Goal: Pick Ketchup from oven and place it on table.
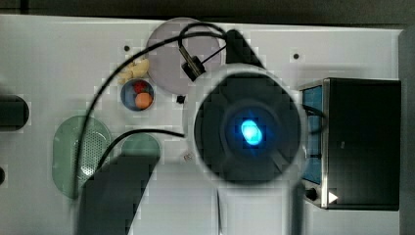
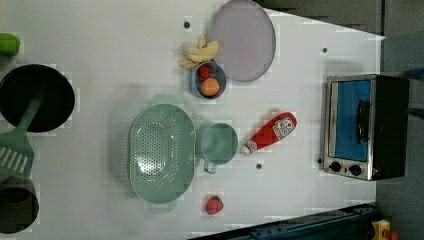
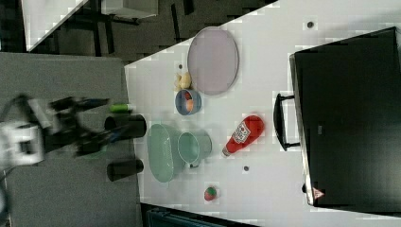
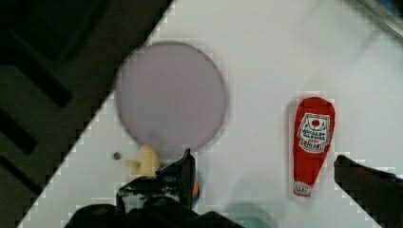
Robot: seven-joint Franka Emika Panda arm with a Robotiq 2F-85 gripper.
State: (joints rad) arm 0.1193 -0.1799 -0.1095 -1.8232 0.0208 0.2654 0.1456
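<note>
The ketchup (image 2: 270, 133) lies on its side on the white table (image 2: 100, 60), between the green cup and the oven (image 2: 365, 127), white cap towards the cup. It also lies flat in the right view (image 3: 244, 134). The oven's blue glass door looks closed, handle outwards. In the wrist view my gripper (image 4: 263, 159) hangs open high above the table, with nothing between its fingers. The ketchup (image 4: 311, 142) lies far below, nearer one dark fingertip (image 4: 347, 166) than the other (image 4: 187, 164). In the top view the arm (image 1: 249, 129) covers the spot left of the oven (image 1: 362, 142).
A lilac plate (image 2: 243, 40) lies at the back, with a small blue bowl (image 2: 208, 80) of fruit and banana pieces (image 2: 199, 52) beside it. A green colander (image 2: 161, 150) and green cup (image 2: 218, 144) stand mid-table. A strawberry (image 2: 214, 205) lies near the edge, a black pan (image 2: 35, 97) far off.
</note>
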